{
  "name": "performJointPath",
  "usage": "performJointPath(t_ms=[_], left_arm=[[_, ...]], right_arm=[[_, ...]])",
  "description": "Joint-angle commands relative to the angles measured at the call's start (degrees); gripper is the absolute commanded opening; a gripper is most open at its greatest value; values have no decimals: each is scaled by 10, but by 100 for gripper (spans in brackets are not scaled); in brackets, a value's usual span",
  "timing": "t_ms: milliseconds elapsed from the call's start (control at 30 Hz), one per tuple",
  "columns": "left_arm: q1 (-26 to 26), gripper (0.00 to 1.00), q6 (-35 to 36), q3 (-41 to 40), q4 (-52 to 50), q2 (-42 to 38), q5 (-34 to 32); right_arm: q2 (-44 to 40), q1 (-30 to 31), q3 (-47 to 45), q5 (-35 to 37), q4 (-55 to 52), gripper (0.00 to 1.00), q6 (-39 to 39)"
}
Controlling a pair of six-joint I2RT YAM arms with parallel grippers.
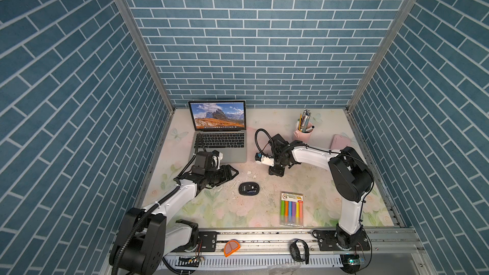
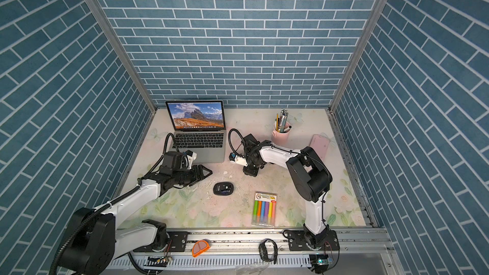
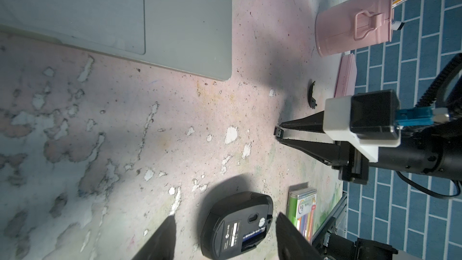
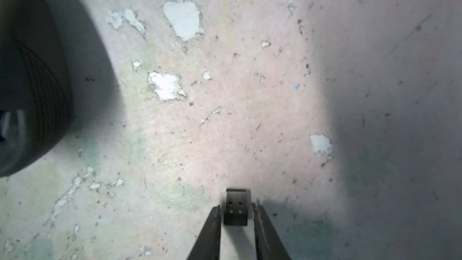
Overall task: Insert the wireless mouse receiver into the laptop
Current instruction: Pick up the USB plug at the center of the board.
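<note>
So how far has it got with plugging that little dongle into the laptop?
Done: the mouse lies belly-up, compartment open, the wireless mouse receiver out of it. In hand: it sits between the right end effector's fingertips at the table; firm grip unclear. Left: carrying it over to the laptop and plugging it in.

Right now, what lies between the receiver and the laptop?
Only bare, chipped table separates the receiver from the laptop, as the left wrist view shows.
</note>
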Motion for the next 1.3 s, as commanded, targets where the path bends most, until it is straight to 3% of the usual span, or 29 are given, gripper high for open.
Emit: performJointPath(t_ms=[0,1267], left_arm=[[5,64,9,-2,-5,-6,1],[16,64,19,6,-21,-9,5]], right_arm=[[14,-4,13,-16,-30,23,10],[47,-3,37,-49,-62,20,23]])
